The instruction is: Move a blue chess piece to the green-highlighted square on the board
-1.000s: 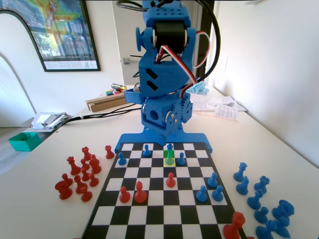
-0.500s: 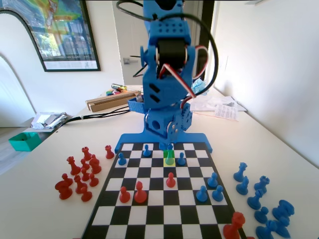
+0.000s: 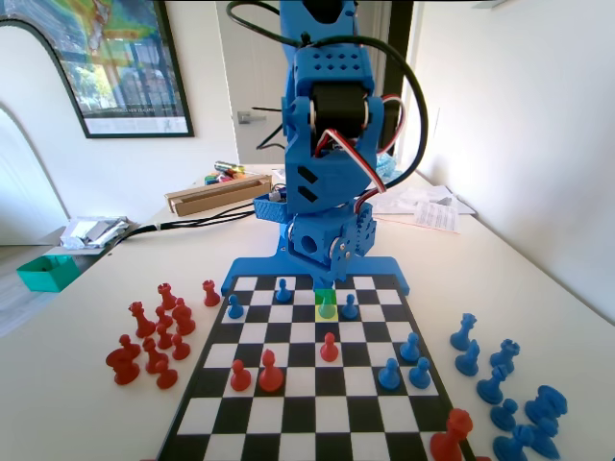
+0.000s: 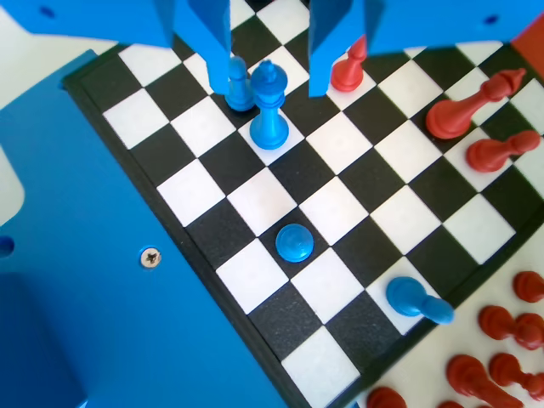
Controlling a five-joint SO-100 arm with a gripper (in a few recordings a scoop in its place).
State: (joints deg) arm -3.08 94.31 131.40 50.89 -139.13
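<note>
Fingers point(image 4: 270, 59) slightly open, empty, above blue piece point(image 4: 269, 104) on green square point(image 3: 327, 303). I judge it placed; I'd lift straight, avoid clipping neighbours.

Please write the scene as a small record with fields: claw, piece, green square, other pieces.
claw: open, empty, jaws either side of a tall blue piece
green square: second row from the arm, a blue piece standing on it
board: blue and red pieces spread out
off board: red pieces left, blue pieces right, fixed view
</note>
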